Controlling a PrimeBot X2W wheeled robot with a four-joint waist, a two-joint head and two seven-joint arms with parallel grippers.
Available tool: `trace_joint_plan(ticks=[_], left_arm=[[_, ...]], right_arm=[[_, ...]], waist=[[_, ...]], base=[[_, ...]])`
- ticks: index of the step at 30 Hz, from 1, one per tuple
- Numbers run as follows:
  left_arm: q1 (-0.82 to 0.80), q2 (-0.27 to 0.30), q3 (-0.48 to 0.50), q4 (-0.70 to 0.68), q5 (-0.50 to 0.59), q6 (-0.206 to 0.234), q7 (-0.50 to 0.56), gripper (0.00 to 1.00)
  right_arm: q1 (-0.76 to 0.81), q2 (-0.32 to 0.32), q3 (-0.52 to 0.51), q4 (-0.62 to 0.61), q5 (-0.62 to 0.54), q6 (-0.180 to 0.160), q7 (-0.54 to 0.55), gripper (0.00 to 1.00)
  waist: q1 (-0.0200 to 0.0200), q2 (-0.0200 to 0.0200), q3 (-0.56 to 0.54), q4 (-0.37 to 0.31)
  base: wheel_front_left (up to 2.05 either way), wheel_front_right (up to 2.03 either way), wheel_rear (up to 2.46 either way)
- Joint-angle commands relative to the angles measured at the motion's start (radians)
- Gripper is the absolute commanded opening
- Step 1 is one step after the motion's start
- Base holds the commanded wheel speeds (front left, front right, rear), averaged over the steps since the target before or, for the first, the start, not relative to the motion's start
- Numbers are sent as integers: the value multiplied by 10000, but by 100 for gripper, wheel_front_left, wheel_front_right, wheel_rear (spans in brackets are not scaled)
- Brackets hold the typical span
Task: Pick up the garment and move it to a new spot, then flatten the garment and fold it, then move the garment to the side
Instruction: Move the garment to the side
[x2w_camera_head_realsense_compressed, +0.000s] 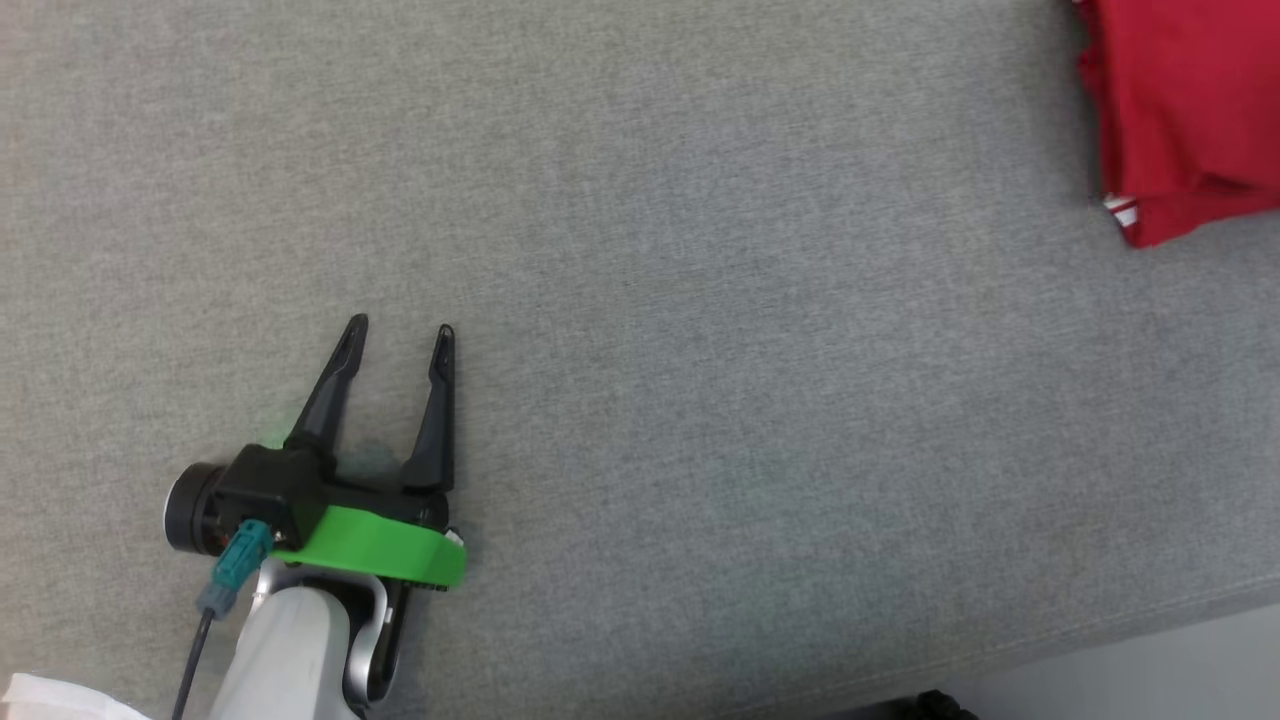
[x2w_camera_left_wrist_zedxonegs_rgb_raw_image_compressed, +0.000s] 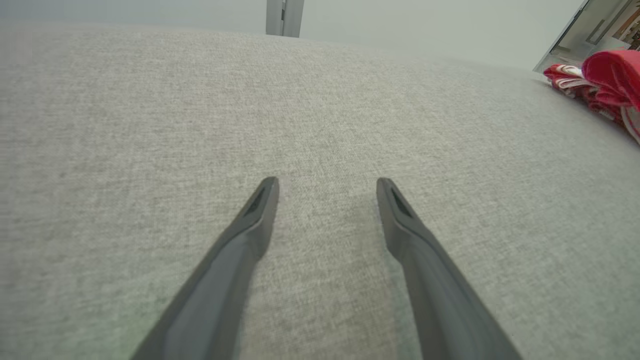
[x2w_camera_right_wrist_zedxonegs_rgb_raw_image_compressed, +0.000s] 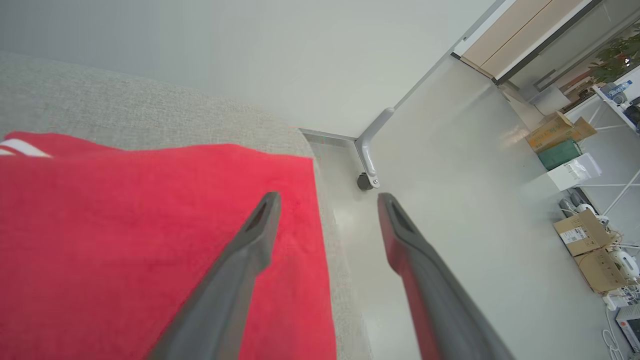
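Observation:
The garment is red with white stripes and lies folded at the far right of the grey cloth-covered table. It also lies at the right edge of the left wrist view as the garment. My left gripper is open down on bare cloth at the lower left, far from the garment, with nothing between its fingers. My right gripper is open just above the garment, right at the table's edge; one finger is over the red cloth, the other over the floor. Nothing is held.
The table's right edge drops to a pale floor, where a caster leg stands. Cardboard boxes and clutter sit further off. The table's near edge runs along the lower right of the head view.

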Motion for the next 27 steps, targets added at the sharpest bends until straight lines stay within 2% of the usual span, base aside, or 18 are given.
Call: trace_joint_plan(ticks=[1,5,12,20,27], left_arm=[[-26,110,74,144,-39,-7,24,100],[27,154,143,147,-39,46,24,100],[56,102,212,-55,-116,43,14,100],[151,-28,558,-110,-248,61,14,100],[535,-176,1278,57,-469,169,13,100]], right_arm=[[98,48,-228,164,-218,-17,-242,100],[62,541,-572,444,-683,-17,-792,100],[-171,1447,-256,214,-1102,-17,-1523,100],[5,2399,168,-234,-1109,-17,-2053,100],[852,3646,37,-632,-1141,-17,-2542,100]], waist=[[-1,-1,76,94],[-1,-1,-36,22],[-1,-1,-558,-166],[-1,-1,-1591,-33],[-1,-1,-2680,237]], base=[[0,0,0],[0,0,0],[0,0,0],[0,0,0],[0,0,0]])
